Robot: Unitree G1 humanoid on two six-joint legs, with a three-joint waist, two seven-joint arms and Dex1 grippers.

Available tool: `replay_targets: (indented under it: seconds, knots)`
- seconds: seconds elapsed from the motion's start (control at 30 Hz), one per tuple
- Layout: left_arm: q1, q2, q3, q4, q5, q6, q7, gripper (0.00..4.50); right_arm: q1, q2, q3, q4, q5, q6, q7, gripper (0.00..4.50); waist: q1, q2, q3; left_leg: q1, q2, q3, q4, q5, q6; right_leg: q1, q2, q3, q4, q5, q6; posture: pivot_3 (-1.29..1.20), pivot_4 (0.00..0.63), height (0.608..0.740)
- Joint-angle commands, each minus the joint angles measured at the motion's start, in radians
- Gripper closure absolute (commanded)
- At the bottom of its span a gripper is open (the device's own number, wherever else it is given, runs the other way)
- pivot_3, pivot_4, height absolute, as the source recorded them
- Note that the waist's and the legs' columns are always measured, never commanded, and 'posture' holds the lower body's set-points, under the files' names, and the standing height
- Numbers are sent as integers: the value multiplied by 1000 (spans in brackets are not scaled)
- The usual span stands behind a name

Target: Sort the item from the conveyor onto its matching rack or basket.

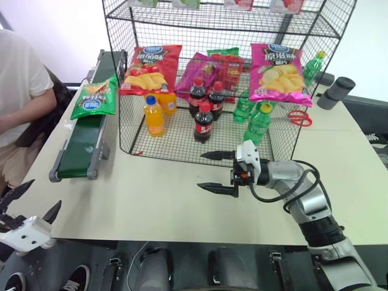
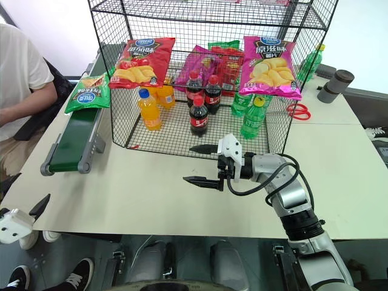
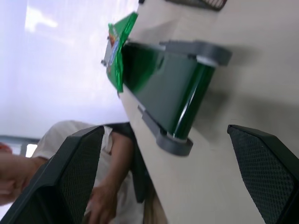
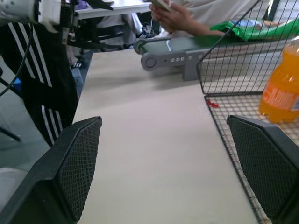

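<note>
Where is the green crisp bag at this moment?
In the left eye view the green crisp bag lies on the far part of the conveyor, at the table's left side, just left of the black wire rack and near the seated person.

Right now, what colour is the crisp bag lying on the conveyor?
Green, seen best in the left eye view: crisp bag on the conveyor.

Head pair looks down over table [image 1: 151, 200]; both wrist views face conveyor [image 3: 168, 88] low.
</note>
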Motion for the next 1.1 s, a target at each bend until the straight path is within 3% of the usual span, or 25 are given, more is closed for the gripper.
replay_targets:
  seconds: [0.03, 0.63, 1.1]
  knots:
    - [9, 39, 29, 12, 64, 9, 113, 0, -14, 3, -13, -16, 17, 4, 12, 26, -1, 0, 0, 0, 0, 0, 0, 0, 0, 0, 0, 0, 0, 0, 0, 0, 150, 740]
    - [-121, 128, -196, 53, 43, 74, 173, 0, 8, 17, -7, -57, -3, 11, -28, 26, -25, 0, 0, 0, 0, 0, -2, 0, 0, -1, -4, -1, 0, 1, 2, 0, 150, 740]
    - [-129, 151, -227, 52, 34, 110, 212, 0, 24, 7, -10, -52, -11, -2, -27, 26, -27, 0, 0, 0, 0, 0, -3, 0, -1, -2, -5, -1, 0, 1, 1, 0, 150, 740]
